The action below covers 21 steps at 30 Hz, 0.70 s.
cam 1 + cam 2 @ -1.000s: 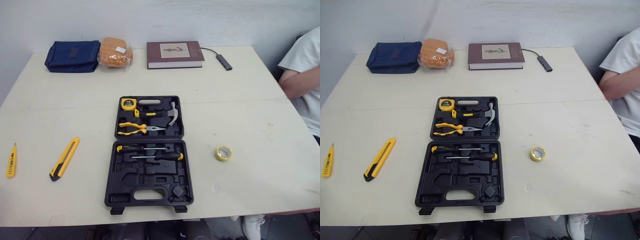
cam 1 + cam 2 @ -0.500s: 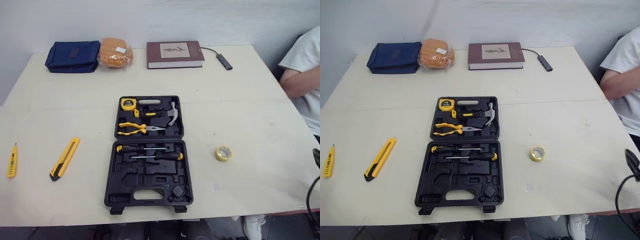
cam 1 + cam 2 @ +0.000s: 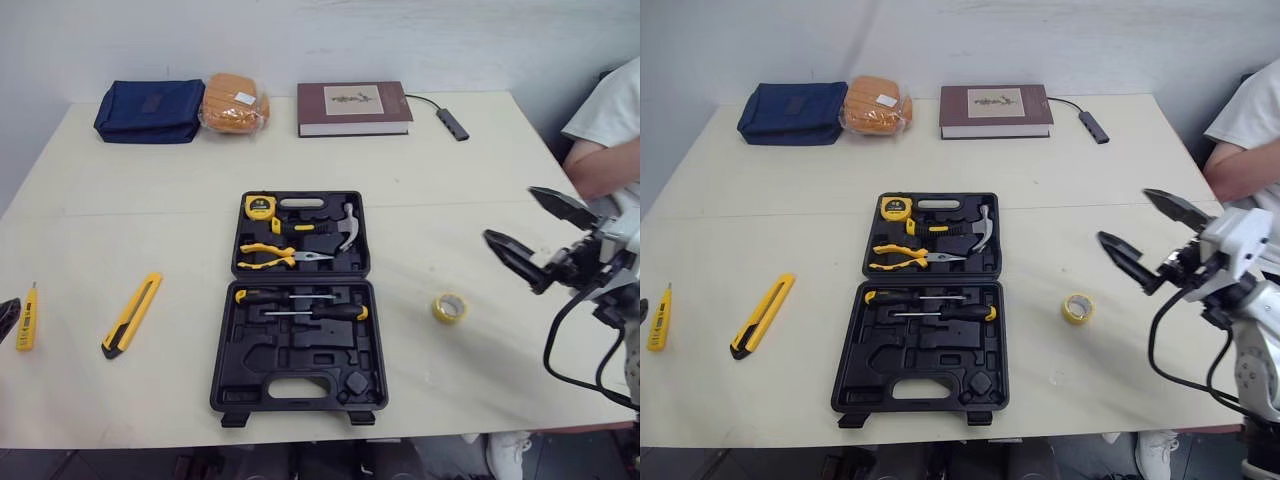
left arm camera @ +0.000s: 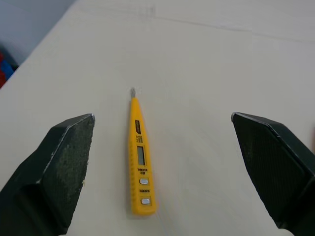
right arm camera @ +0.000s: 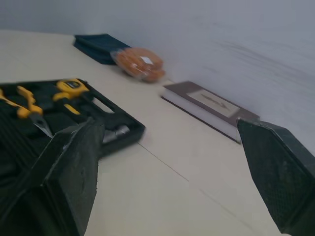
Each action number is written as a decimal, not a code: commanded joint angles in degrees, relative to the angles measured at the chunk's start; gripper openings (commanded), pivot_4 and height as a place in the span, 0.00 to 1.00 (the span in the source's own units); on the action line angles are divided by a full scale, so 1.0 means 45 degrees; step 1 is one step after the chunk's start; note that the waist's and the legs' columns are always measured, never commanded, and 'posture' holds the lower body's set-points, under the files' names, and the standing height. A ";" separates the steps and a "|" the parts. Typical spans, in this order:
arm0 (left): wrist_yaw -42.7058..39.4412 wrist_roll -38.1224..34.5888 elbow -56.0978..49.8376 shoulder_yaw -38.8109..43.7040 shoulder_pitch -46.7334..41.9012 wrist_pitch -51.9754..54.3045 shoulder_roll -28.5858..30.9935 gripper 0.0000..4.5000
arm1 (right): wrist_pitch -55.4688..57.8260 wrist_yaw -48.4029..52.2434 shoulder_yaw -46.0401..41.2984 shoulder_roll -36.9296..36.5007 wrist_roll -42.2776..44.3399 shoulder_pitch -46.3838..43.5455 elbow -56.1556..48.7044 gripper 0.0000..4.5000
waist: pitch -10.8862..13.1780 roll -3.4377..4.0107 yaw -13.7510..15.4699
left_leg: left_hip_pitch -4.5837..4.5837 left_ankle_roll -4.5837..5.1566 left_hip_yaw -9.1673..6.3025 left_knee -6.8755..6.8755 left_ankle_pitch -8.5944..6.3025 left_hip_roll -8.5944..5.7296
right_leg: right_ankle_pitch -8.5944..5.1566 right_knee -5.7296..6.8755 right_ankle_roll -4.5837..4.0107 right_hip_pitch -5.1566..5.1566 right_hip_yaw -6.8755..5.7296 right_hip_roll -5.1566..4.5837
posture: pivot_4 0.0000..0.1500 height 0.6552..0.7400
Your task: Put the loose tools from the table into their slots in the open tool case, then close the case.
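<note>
Left gripper (image 4: 162, 118) is held spread wide and empty at the left edge of the table (image 3: 450, 170). The yellow tester pen (image 4: 139, 162) is seen lying flat between its fingers, untouched. Right gripper (image 3: 512, 215) is held open, empty, right of the open tool case (image 3: 300, 345). The tape roll (image 3: 448, 307) is found nearer and left of it. The utility knife (image 3: 131, 315) is laid between pen and case.
</note>
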 commanded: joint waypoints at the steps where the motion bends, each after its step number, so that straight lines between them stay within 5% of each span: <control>1: 0.0259 0.0878 0.1197 -0.0769 -0.0705 0.0558 0.0693 1.00 | 0.0689 0.0651 0.0637 -0.0017 0.0684 -0.0321 -0.1408 0.99 | 0.0002 -0.0004 0.0015 | -0.0008 0.0001 0.0000 0.0000 0.0000 0.0000 | 0.0000 0.0014 0.0000 -0.0004 -0.0001 0.0004 | 1.00 1.00; 14: -0.0468 0.2538 0.5099 -0.3178 -0.4108 0.0661 0.1470 1.00 | 0.2504 0.1488 0.2486 0.0452 0.1543 -0.1932 -0.2990 0.99 | -0.0003 -0.0108 0.0030 | -0.0015 0.0007 0.0002 0.0014 0.0001 -0.0007 | 0.0003 0.0058 0.0006 -0.0006 -0.0022 0.0005 | 1.00 1.00; 21: 0.0236 0.2847 0.5758 -0.3021 -0.4216 0.1434 0.1155 1.00 | 0.2753 0.1867 0.2539 0.0437 0.1649 -0.2051 -0.3191 0.99 | -0.0004 -0.0105 -0.0009 | 0.0008 0.0000 0.0013 0.0015 0.0007 -0.0005 | 0.0003 0.0111 0.0006 -0.0014 -0.0036 0.0004 | 1.00 1.00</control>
